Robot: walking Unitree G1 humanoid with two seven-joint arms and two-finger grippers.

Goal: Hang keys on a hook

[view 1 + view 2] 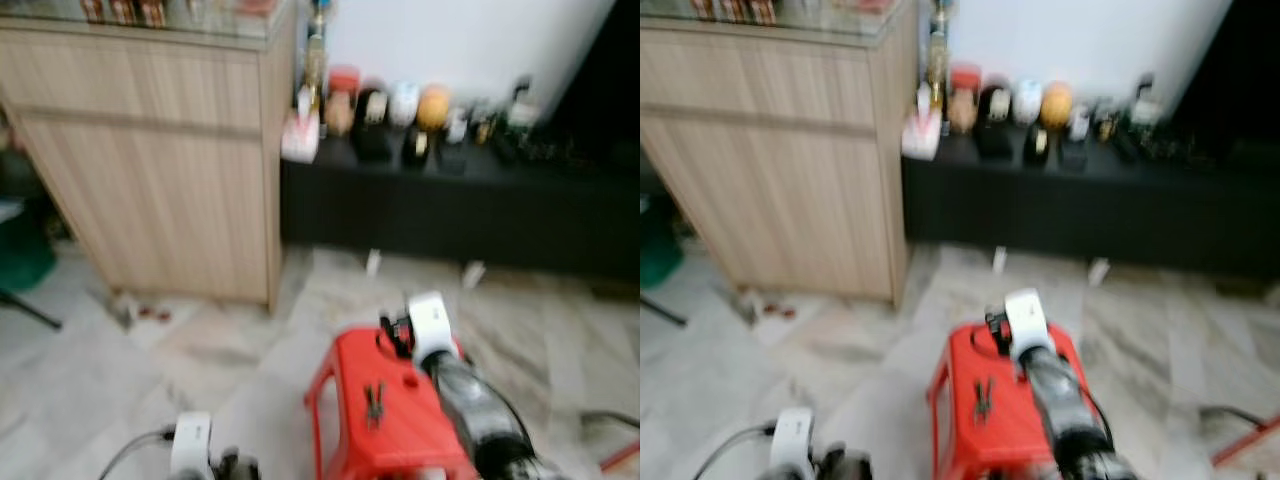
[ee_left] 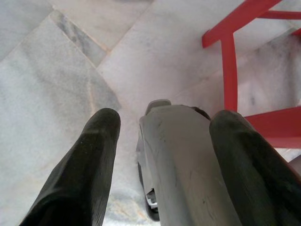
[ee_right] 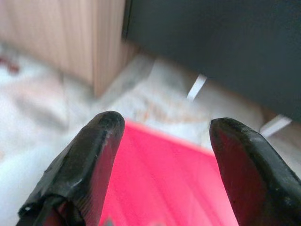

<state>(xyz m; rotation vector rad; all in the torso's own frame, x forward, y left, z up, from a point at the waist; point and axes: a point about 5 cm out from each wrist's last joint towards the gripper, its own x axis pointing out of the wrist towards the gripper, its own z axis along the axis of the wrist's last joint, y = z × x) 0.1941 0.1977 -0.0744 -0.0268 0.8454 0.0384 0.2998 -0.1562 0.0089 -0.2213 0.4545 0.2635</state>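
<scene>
Red plastic stool (image 1: 390, 420) carries the keys (image 1: 374, 402) on its seat; I judge the pickup not yet begun. My right end effector (image 3: 162, 155) hovers above the seat, fingers apart, empty. Next: descend onto the keys. Left end effector (image 2: 162, 155) hangs spread.

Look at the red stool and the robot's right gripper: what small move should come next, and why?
Probably lower the right gripper toward the keys lying on the red stool. Its fingers are open and empty above the stool's far edge, and the keys are not yet touched. The left gripper hangs idle near the floor.
</scene>
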